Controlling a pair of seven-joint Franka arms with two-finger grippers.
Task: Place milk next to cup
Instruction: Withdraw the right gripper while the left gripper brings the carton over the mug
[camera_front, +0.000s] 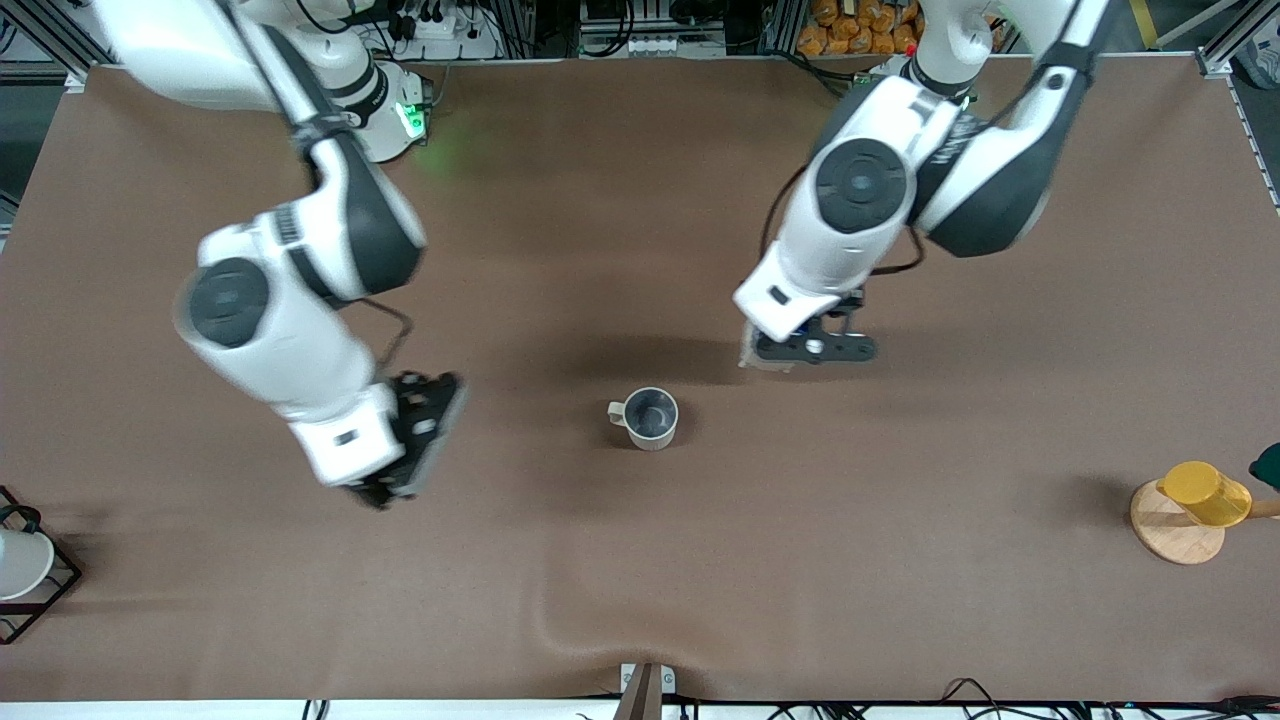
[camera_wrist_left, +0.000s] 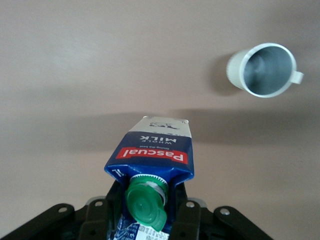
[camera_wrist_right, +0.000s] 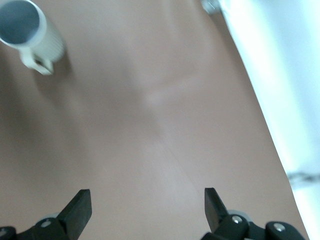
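My left gripper (camera_front: 800, 350) is shut on the milk (camera_wrist_left: 152, 150), a dark blue carton with a green cap and a red label band, gripped near its top (camera_wrist_left: 147, 205). In the front view only a whitish edge of the milk (camera_front: 750, 355) shows under the hand. The gripper holds the carton upright over the table beside the cup (camera_front: 650, 417), toward the left arm's end, a gap apart. The cup, a cream mug with a grey inside, also shows in the left wrist view (camera_wrist_left: 262, 70) and the right wrist view (camera_wrist_right: 30, 32). My right gripper (camera_front: 415, 440) is open and empty (camera_wrist_right: 147, 200), toward the right arm's end from the cup.
A yellow cup (camera_front: 1205, 495) on a round wooden base (camera_front: 1175, 535) stands at the left arm's end. A white cup (camera_front: 20, 565) in a black wire rack (camera_front: 60, 575) stands at the right arm's end. The brown cloth has a wrinkle (camera_front: 560, 620) near the front edge.
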